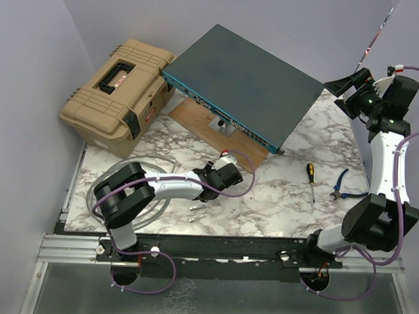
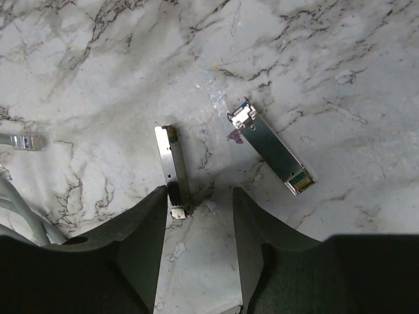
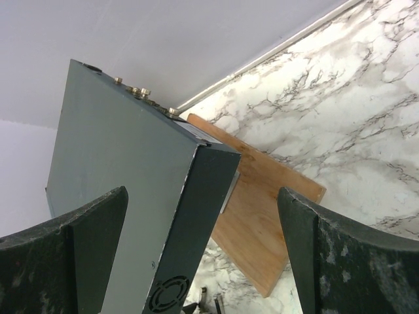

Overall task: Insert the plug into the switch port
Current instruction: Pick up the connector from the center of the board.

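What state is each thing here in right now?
Switch: tilted, over a wooden board.
Toolbox: shut.
Narrow plug: lying loose on the table.
Wide plug: lying loose beside it.
Left gripper: open above the narrow plug.
Right gripper: open near the switch's corner.
Screwdriver, pliers: lying flat.

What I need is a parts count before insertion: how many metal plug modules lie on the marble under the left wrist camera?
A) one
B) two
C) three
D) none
B: a slim module lies within the open left pincer, and a wider module lies apart to its right, both on the marble.
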